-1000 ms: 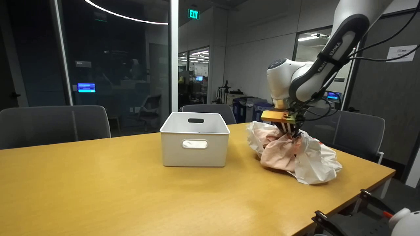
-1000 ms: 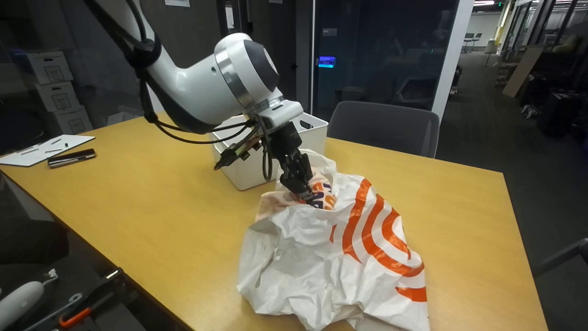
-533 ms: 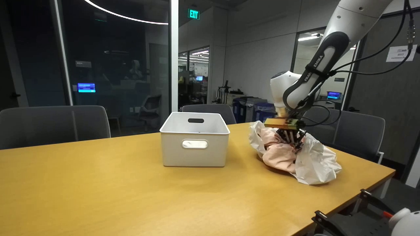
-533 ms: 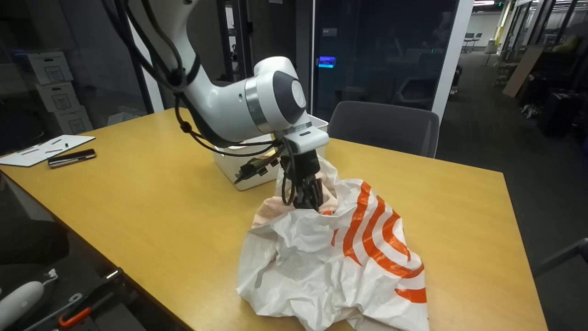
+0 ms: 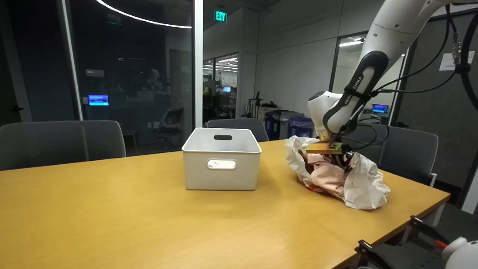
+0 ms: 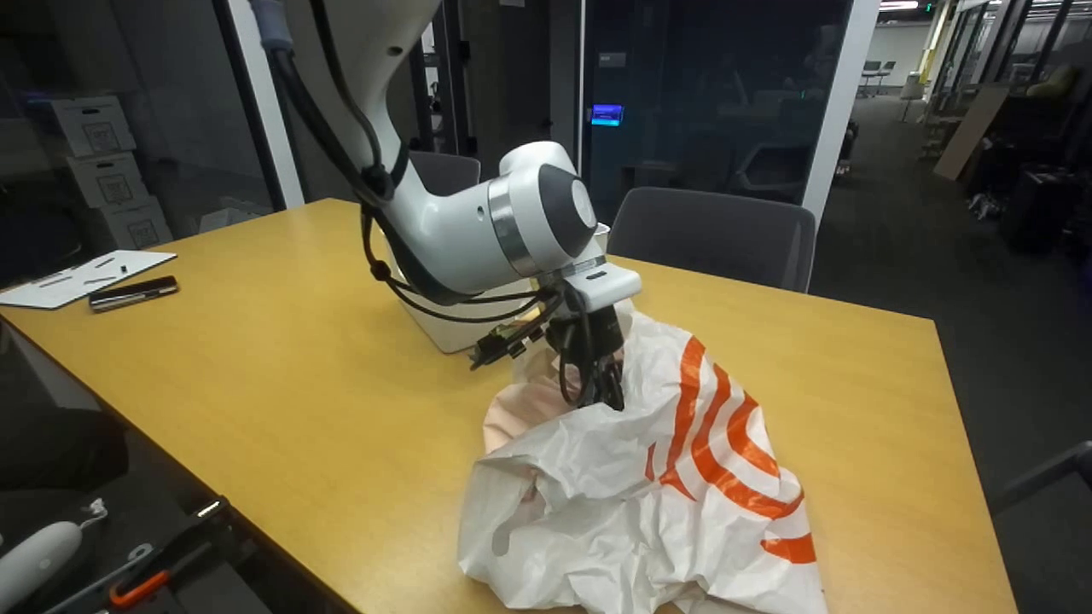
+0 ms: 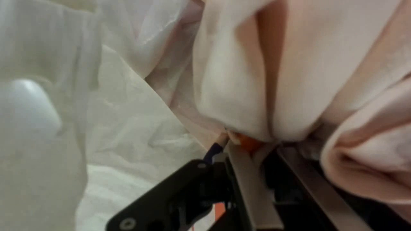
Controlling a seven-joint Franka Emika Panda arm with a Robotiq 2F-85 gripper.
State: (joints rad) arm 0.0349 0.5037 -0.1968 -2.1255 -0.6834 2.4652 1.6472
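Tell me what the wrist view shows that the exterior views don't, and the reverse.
Only the wrist view shows a small dark blue patch close beside the gripper.

Only the exterior views show the robot arm, the grey chairs and the white bin as a whole.

Both share the gripper itself, the folds of pink cloth around it and the orange-printed white bag.

The cloth [image 5: 328, 177] looks matt, the bag [image 6: 631, 503] crinkled, faintly glossy plastic.

In an exterior view, the bag [image 6: 614, 512], cropped below, hides the tips of the end effector [image 6: 609, 396].
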